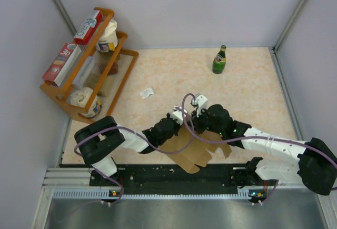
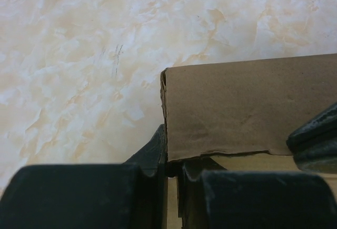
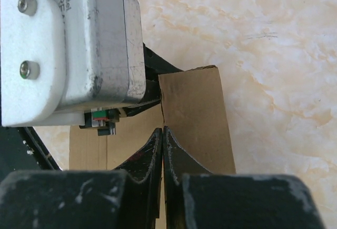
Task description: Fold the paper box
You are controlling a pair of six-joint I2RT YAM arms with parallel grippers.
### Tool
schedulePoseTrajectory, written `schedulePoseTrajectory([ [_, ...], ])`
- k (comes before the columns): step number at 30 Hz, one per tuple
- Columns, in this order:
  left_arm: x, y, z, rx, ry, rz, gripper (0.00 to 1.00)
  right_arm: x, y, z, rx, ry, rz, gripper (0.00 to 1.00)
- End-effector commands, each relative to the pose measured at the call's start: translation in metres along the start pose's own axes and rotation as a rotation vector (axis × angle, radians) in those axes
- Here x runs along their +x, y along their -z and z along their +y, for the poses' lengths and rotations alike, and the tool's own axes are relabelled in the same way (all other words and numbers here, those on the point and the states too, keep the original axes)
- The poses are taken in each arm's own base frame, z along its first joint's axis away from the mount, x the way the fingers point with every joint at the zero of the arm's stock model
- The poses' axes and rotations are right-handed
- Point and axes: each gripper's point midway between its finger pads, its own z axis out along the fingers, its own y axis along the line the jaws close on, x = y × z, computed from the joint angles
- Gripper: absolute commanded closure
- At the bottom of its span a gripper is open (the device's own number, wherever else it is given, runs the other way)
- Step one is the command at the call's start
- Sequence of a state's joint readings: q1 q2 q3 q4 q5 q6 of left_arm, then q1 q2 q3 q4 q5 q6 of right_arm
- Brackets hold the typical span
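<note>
Beige marbled desk (image 1: 253,87): cream and peach veining, matte, with a few faint dark scratch marks in the wrist views.
Near edge: black base strip and a ribbed metal rail (image 1: 158,193), with both arm bases bolted there.
Room: plain pale grey walls close around the desk on the left, far and right sides.
Far-left corner: tilted wooden rack (image 1: 120,63) holding red-and-white cartons and white tubs.
Far right: green bottle (image 1: 219,60), upright, well apart from everything else.
Scrap: small crumpled white paper (image 1: 147,93), lying between the rack and the arms.
Paper box (image 1: 192,155): brown cardboard at the middle of the near edge, between the left arm (image 1: 131,140) and the right arm (image 1: 274,143), its far part hidden under both wrists.
Box heading: skewed to the desk edges, one corner pointing toward the rail and overlapping the black strip.
Long axis: seemingly left to right on a slant, too covered to say firmly.
Left jaws: clamped on the lower corner of a raised brown panel, cardboard edge between the fingers (image 2: 154,152).
Right jaws: pressed tip to tip at the edge of a narrow flap; any cardboard pinched between them cannot be told.
</note>
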State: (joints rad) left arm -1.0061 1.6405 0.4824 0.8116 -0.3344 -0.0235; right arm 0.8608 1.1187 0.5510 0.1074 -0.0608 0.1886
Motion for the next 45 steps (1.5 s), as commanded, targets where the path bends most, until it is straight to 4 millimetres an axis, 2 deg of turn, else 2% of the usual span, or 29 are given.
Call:
schedulePoseTrajectory([
  [1, -0.007, -0.006, 0.002, -0.056, -0.017, -0.02, 0.91, -0.016, -0.004, -0.001, 0.005, -0.016, -0.047, 1.0],
  [11, -0.003, -0.007, 0.0, -0.093, -0.03, -0.011, 0.75, -0.003, -0.007, -0.005, 0.013, -0.03, -0.003, 1.0],
  [20, -0.005, -0.008, 0.001, -0.15, -0.037, -0.018, 0.66, -0.004, -0.006, -0.006, 0.016, -0.035, -0.007, 1.0],
  [24, -0.011, -0.003, -0.001, -0.139, -0.027, -0.034, 0.58, -0.004, -0.005, -0.007, 0.017, -0.038, -0.007, 1.0],
  [28, -0.023, 0.008, -0.005, -0.102, 0.007, -0.063, 0.5, -0.006, -0.004, -0.007, 0.014, -0.043, -0.02, 1.0],
  [30, -0.025, 0.014, -0.005, -0.088, 0.019, -0.061, 0.34, -0.008, -0.003, -0.008, 0.016, -0.046, -0.026, 1.0],
  [34, -0.031, 0.03, -0.005, -0.051, 0.064, -0.066, 0.22, -0.015, -0.001, -0.007, 0.015, -0.047, -0.039, 1.0],
  [41, -0.028, 0.058, -0.008, 0.016, 0.114, -0.026, 0.19, -0.029, 0.005, -0.01, 0.037, -0.033, -0.071, 1.0],
  [45, -0.026, 0.074, -0.005, 0.034, 0.125, -0.009, 0.2, -0.041, 0.014, -0.01, 0.043, -0.021, -0.095, 0.91],
])
